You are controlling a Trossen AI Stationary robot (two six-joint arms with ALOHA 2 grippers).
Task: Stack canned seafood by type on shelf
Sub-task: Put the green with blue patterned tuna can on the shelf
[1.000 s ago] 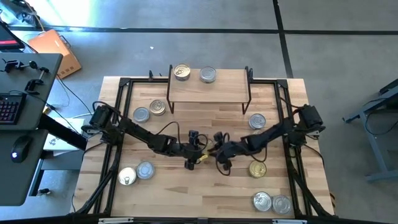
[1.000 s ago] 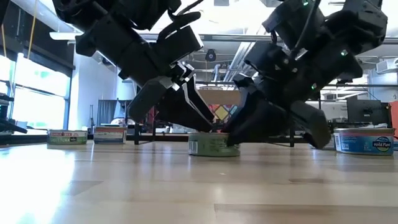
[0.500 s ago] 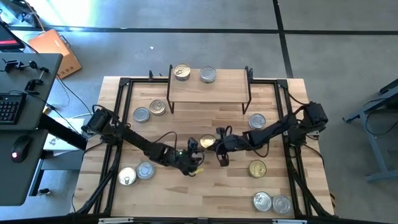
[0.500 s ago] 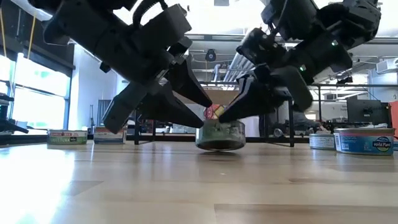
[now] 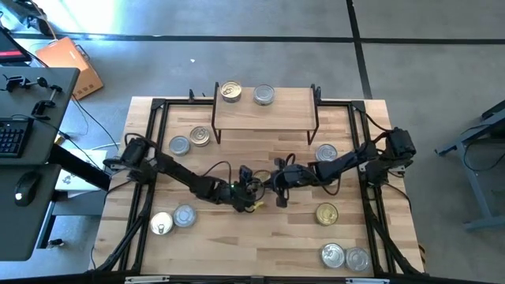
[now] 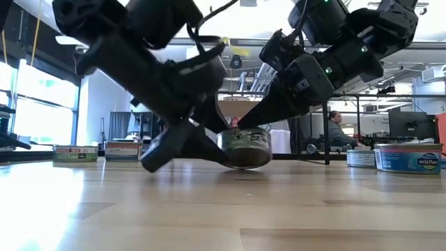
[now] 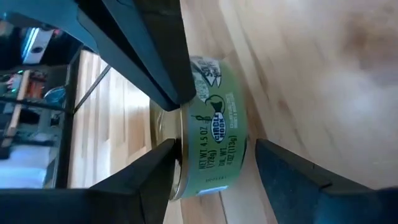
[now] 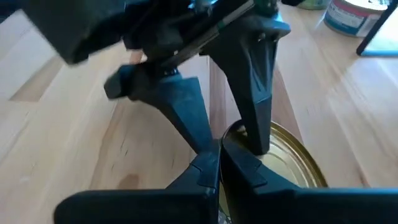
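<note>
Both tools meet over one green-labelled tin [image 6: 245, 147] near the middle of the table [image 5: 260, 237]. The left tool [image 7: 211, 168] stands with its fingers spread wide on either side of the tin's wall — whether they press it cannot be told. The right tool [image 8: 219, 163] has its fingers pressed fully together, tips at the tin's gold lid rim. In the low view the tin sits tilted on the wood. Beyond it, loose tins lie scattered: two by the left arm [image 5: 173, 220], two nearer the shelf's left leg [image 5: 190, 140], and four on the right side [image 5: 326, 153]. The shelf [image 5: 265, 115] stands at the far edge — two tins [image 5: 246, 94] rest on its top, side by side.
</note>
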